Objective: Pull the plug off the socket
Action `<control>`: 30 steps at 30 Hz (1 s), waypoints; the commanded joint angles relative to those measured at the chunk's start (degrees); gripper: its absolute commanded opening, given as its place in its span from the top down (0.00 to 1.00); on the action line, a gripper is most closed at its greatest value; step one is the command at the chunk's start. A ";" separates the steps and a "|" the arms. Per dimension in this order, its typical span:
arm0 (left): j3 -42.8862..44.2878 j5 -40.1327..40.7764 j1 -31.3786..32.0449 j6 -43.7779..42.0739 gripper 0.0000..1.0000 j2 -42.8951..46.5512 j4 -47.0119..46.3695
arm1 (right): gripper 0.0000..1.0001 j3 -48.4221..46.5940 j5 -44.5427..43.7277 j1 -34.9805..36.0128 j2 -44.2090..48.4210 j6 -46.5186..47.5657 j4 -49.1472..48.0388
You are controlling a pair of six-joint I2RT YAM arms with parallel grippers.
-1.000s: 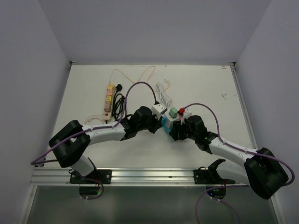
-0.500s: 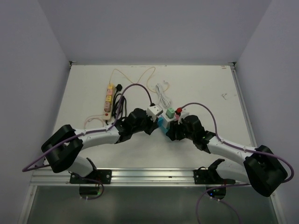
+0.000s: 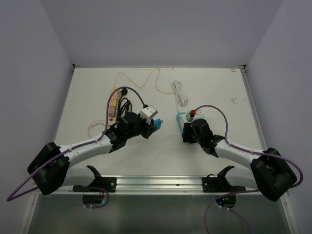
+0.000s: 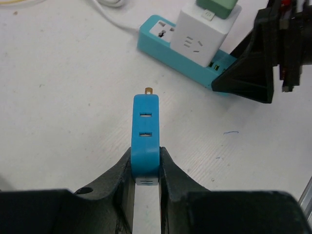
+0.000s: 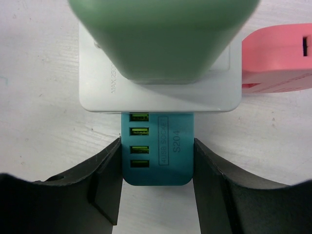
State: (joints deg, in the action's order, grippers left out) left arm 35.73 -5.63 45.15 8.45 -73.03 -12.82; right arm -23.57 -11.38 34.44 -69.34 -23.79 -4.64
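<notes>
left tool (image 4: 146, 163): clamped on blue rectangular plastic plug (image 4: 146, 122), prong bared ahead | right tool (image 5: 157, 168): clamped on near end of teal plastic socket strip (image 5: 157, 141) | step: plug judged freed; strip is best held down, plug drawn straight away

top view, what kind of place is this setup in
Probably a robotics lab test cell: a white table boxed in by plain panels, two arms bolted to a metal rail at its near edge, and power strips with cables laid out.
</notes>
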 commanded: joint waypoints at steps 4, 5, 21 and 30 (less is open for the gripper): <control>-3.12 1.50 -6.73 8.24 1.00 0.00 -5.02 | 1.00 -0.25 -0.41 -0.25 2.10 0.32 -1.15; -2.42 1.85 -7.61 9.03 1.00 -0.79 -5.28 | 1.00 -0.25 0.30 -0.33 2.10 0.41 -1.33; 14.89 -16.43 -18.51 24.86 0.89 -30.39 -15.14 | 1.00 -0.07 3.03 -0.25 1.84 1.47 -2.21; 16.40 -15.73 -20.01 27.15 0.23 -32.88 -12.85 | 1.00 -0.42 3.82 -0.16 1.23 1.55 -2.12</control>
State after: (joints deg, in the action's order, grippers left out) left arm 51.44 -20.69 25.82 33.95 -106.61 -23.40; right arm -23.53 -9.15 34.26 -68.82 -22.87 -4.78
